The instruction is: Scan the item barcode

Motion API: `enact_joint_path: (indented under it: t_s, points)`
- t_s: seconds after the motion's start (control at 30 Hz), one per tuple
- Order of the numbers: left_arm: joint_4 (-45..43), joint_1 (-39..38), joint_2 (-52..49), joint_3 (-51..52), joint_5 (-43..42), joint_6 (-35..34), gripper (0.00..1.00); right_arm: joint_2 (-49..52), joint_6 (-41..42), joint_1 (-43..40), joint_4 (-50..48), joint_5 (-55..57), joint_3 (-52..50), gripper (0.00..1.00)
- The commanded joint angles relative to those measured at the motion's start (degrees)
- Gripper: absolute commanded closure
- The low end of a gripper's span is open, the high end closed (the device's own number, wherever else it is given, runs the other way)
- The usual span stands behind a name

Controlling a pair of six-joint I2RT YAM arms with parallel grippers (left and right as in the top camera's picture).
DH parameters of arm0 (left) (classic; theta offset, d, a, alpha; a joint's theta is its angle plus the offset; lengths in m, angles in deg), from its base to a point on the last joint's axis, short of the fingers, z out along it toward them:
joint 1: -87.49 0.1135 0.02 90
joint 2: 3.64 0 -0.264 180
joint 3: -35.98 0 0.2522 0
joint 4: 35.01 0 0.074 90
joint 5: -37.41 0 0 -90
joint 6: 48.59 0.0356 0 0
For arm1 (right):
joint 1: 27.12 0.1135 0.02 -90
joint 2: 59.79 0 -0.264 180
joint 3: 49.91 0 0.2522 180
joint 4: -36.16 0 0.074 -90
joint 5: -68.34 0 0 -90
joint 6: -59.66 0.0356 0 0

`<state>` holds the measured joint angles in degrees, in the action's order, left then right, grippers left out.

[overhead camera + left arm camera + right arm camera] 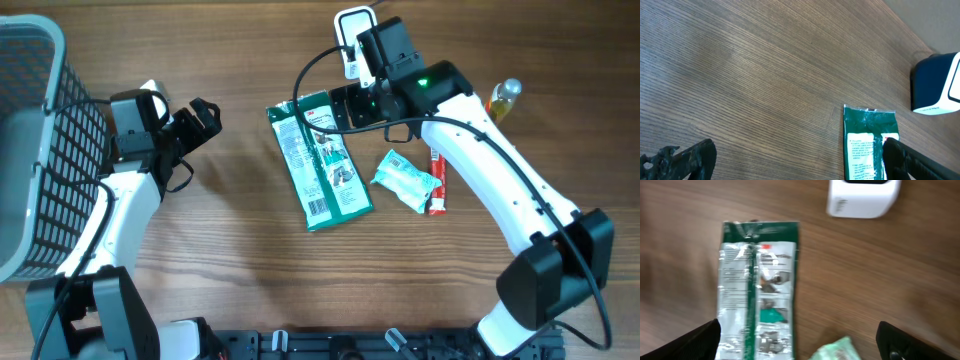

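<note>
Both tools are spread wide open with nothing in them. The left tool [198,120] hangs over bare counter [230,250] off to the left of the green packet [320,160], and the right tool [797,345] sits right above it. The packet's lying flat mid-counter, printed side up, near the white scanner [353,28].

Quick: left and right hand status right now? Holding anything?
Left hand: open, holding nothing.
Right hand: open, holding nothing, over the top end of the green packet.
</note>
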<state>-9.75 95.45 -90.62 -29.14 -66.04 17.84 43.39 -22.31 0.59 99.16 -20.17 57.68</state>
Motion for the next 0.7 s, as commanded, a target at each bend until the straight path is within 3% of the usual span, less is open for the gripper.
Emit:
enact_joint_path:
  t_s: [0.0, 0.1, 0.3, 0.53, 0.67]
  points:
    - [-0.17, 0.57, 0.72, -0.09, 0.00, 0.85, 0.00, -11.85, -3.76, -0.04, -1.09, 6.40, 0.17, 0.00]
    - [-0.17, 0.57, 0.72, -0.09, 0.00, 0.85, 0.00, -23.96, -11.91, -1.25, -4.87, 6.40, 0.09, 0.00]
    - [-0.15, 0.57, 0.72, -0.09, 0.00, 0.85, 0.00, -50.34, -12.41, -10.60, -8.57, 3.06, -10.86, 0.00]
    - [-0.15, 0.57, 0.72, -0.09, 0.02, 0.85, 0.00, -91.03, -13.14, -22.97, -19.23, -3.30, -45.24, 0.00]
    - [-0.15, 0.57, 0.72, -0.09, 0.00, 0.85, 0.00, -100.52, -14.03, -25.59, -37.75, -5.99, -61.20, 0.00]
